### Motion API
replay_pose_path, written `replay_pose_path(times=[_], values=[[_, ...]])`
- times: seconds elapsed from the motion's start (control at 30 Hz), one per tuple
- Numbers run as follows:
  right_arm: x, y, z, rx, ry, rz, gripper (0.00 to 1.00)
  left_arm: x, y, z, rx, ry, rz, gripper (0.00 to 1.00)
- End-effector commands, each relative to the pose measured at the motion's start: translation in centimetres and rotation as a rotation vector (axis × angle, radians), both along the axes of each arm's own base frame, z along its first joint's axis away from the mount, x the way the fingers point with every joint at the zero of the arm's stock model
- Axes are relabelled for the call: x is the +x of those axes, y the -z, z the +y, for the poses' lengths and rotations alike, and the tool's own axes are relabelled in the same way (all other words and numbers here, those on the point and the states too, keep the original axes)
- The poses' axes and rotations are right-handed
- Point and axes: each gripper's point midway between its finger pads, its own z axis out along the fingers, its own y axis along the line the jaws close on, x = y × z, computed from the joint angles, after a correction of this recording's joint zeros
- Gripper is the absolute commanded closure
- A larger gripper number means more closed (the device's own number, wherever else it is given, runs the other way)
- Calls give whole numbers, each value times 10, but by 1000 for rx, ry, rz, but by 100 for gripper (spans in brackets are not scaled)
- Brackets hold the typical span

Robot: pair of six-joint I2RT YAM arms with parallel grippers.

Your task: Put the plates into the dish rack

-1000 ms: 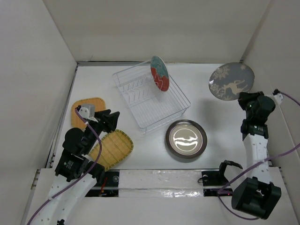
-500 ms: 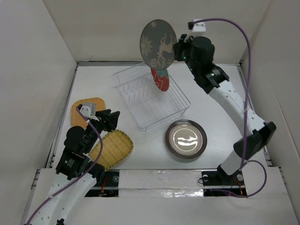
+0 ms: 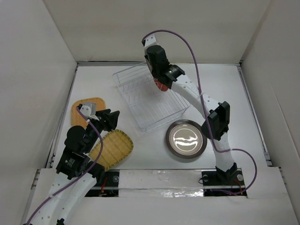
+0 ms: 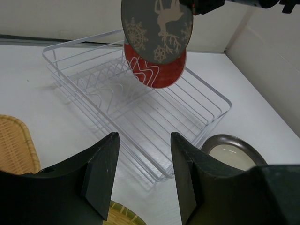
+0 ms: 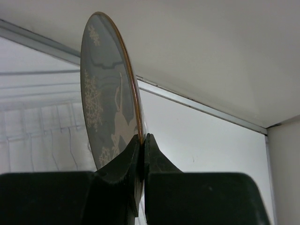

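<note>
On the white tabletop (image 3: 232, 84) the clear dish rack (image 3: 145, 105) holds the red-and-teal plate (image 4: 161, 75) upright. Over the rack, the grey deer plate (image 5: 110, 93) is pinched at its rim by the right end effector (image 5: 142, 140). The left end effector (image 4: 143, 164) is spread and holds nothing.

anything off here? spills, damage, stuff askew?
Nothing spilled or damaged. Only oddity: the dish rack sits skewed to the edges of the table. The red plate stands upright in its prongs, and the right gripper holds the deer plate by its rim over the rack.
</note>
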Motion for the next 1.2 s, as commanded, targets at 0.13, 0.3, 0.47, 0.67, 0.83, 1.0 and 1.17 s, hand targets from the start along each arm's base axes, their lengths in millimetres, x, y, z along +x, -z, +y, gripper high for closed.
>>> replay_pose_path(times=[0.13,0.3,0.47,0.67,0.83,1.0,1.17], values=[[-8,-72,-8,32,108,-244,100,3,-8,-1,-9,-5,-28,55],[-5,-28,-1,-27,115,-189,100,4,-8,-1,-9,-4,-27,55],[-5,1,7,-3,85,-133,100,5,-5,-1,-5,-5,-19,55],[-3,33,11,132,30,-35,100,5,-5,-1,-4,-5,-17,55],[-4,57,8,332,14,68,98,6,-4,-2,-4,-5,-12,55],[-8,47,-12,432,28,84,47,6,-3,-3,-2,-1,-8,55],[-31,8,-26,551,-80,68,22,5,-4,-4,-4,7,-9,55]])
